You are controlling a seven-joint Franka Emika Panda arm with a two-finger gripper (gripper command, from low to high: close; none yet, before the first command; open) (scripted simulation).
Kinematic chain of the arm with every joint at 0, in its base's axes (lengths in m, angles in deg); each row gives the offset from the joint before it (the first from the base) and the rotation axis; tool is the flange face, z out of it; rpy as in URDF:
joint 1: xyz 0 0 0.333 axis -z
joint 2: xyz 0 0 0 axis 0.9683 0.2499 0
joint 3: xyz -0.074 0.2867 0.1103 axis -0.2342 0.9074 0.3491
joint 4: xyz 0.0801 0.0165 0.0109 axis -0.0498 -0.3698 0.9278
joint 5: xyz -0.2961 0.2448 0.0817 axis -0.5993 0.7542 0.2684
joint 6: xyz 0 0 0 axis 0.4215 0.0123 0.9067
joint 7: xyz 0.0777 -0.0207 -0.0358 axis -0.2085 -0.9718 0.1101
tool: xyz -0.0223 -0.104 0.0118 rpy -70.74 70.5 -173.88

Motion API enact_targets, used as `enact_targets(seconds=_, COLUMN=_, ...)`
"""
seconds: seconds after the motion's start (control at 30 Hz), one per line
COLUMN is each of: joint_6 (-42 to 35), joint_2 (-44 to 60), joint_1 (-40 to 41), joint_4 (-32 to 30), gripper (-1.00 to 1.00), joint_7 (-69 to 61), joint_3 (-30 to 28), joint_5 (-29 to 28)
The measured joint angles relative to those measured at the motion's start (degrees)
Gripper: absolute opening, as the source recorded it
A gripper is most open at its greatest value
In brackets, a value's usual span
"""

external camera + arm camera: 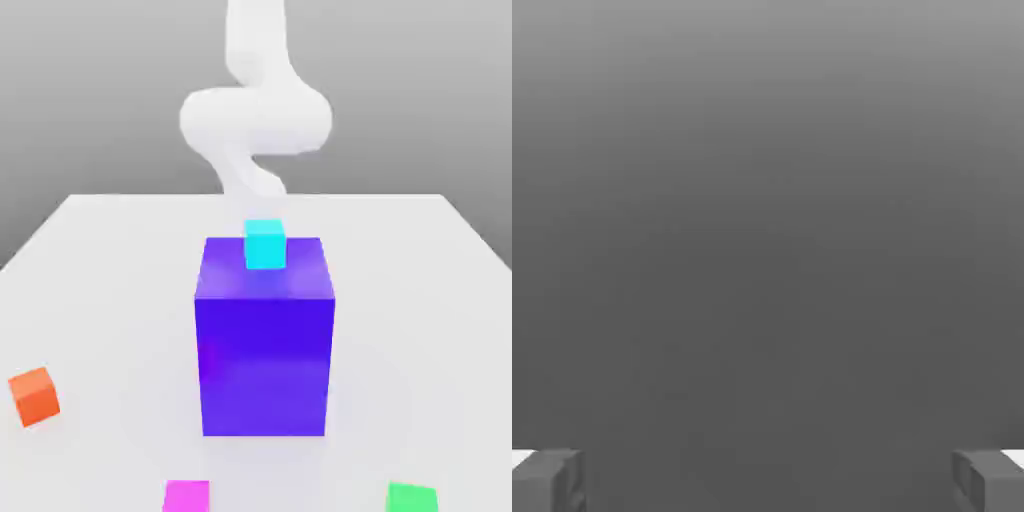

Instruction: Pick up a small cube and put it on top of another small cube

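Since nothing is between my gripper fingers yet, they sit spread wide, with plain grey beyond them. I see the small magenta cube on the white table, at its near edge, well apart from the green cube toward the exterior view's right. Between them and the white arm stands the big glossy blue block, flat-faced, bearing a cyan cube. An orange cube lies tilted at the exterior view's left.
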Motion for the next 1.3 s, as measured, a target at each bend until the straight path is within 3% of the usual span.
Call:
enact_targets(seconds=0.3, joint_6=4.6, joint_2=19.3, joint_1=-5.7, joint_4=-0.2, gripper=0.00, joint_7=-9.1, joint_3=-7.4, joint_5=9.3)
enact_targets(seconds=0.6, joint_6=9.4, joint_2=37.9, joint_1=-6.8, joint_4=-0.5, gripper=0.00, joint_7=-16.5, joint_3=-9.9, joint_5=16.1)
enact_targets(seconds=0.8, joint_6=13.6, joint_2=49.1, joint_1=-6.3, joint_4=-1.0, gripper=0.00, joint_7=-18.0, joint_3=-10.4, joint_5=15.9)
enact_targets(seconds=1.0, joint_6=18.5, joint_2=58.8, joint_1=-6.7, joint_4=-1.8, gripper=0.00, joint_7=-16.3, joint_3=-12.9, joint_5=10.9)
enact_targets(seconds=1.13, joint_6=24.3, joint_2=66.9, joint_1=-4.8, joint_4=-0.4, gripper=0.00, joint_7=-18.2, joint_3=-10.7, joint_5=12.9)
enact_targets(seconds=1.17, joint_6=25.2, joint_2=68.8, joint_1=-4.0, joint_4=0.1, gripper=-1.00, joint_7=-18.8, joint_3=-9.8, joint_5=13.4)
enact_targets(seconds=1.3, joint_6=25.1, joint_2=68.8, joint_1=-4.0, joint_4=0.1, gripper=-1.00, joint_7=-18.8, joint_3=-9.7, joint_5=13.4)
